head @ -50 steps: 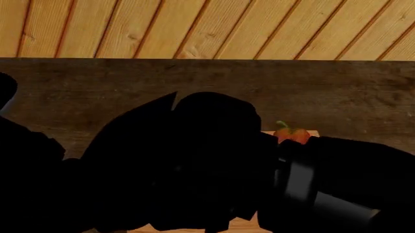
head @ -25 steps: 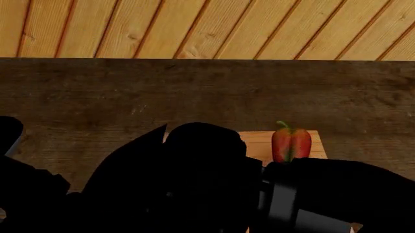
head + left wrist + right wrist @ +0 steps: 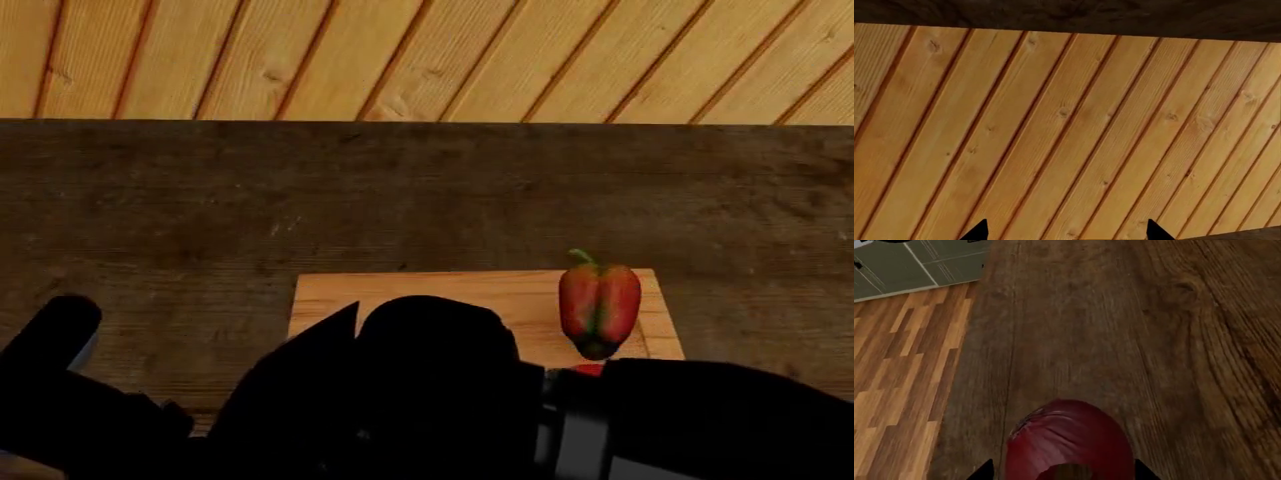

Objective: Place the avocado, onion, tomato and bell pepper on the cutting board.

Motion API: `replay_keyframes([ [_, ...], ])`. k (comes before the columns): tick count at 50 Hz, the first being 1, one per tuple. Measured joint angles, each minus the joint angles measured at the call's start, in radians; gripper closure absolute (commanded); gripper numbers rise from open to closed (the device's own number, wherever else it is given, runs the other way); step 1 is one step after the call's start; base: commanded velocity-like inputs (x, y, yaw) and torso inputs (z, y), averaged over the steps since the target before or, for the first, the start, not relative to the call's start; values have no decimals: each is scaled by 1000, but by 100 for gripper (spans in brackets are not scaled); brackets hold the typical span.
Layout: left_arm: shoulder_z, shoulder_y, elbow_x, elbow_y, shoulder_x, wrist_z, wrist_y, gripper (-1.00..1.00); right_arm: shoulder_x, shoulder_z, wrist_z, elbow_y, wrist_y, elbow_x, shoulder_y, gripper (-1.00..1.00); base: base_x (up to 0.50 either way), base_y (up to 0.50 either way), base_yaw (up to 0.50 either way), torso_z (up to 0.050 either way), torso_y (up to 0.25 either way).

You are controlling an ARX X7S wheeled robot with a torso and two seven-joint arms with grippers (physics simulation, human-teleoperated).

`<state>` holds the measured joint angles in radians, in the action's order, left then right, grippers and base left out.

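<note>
One pepper (image 3: 599, 303) in sight, lying lengthwise on the board (image 3: 427, 288) at its far right corner, green stem pointing to the tabletop's far edge. Just beside its near end a sliver of bright red (image 3: 589, 369) peeks out from behind the dark arm; too little shows to say what it is. One board, light wood, on the dark tabletop (image 3: 267, 200), its near half hidden by the robot's black arms, which fill the lower part of the head view.

One onion (image 3: 1067, 442), deep purple-red, sits between the two finger tips of the right pincer (image 3: 1062, 471) in the right wrist view, with bare dark tabletop stretching beyond it and plank floor (image 3: 901, 365) past the tabletop's edge. The tips stand just outside the onion on either side; whether they press on it I cannot tell.

Left pincer (image 3: 1066, 231): two black tips set well apart, wide, nothing between them, facing the light plank wall with the tabletop's edge low at the right.

No avocado in any view. The arms block the board's near side entirely.
</note>
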<state>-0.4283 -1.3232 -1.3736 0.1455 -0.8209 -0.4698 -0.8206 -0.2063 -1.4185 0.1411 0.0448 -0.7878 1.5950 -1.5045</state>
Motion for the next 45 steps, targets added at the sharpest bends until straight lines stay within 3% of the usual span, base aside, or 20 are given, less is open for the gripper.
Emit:
replay_keyframes([
  [5, 2, 7, -1, 1, -1, 1, 4, -100, -4, -11, -3, -4, -6, -1, 7, -100, 0, 0, 0, 0, 0],
  [6, 2, 8, -1, 1, -2, 1, 5, -100, -5, -13, -3, -5, -7, -2, 9, 100, 0, 0, 0, 0, 0],
  [24, 7, 20, -8, 12, -9, -3, 10, -100, -41, -5, -61, 28, -14, 27, -8, 100, 0, 0, 0, 0, 0],
  [45, 6, 12, -11, 18, -3, -7, 7, -100, -205, 55, -251, 182, -44, 162, -85, 100, 0, 0, 0, 0, 0],
])
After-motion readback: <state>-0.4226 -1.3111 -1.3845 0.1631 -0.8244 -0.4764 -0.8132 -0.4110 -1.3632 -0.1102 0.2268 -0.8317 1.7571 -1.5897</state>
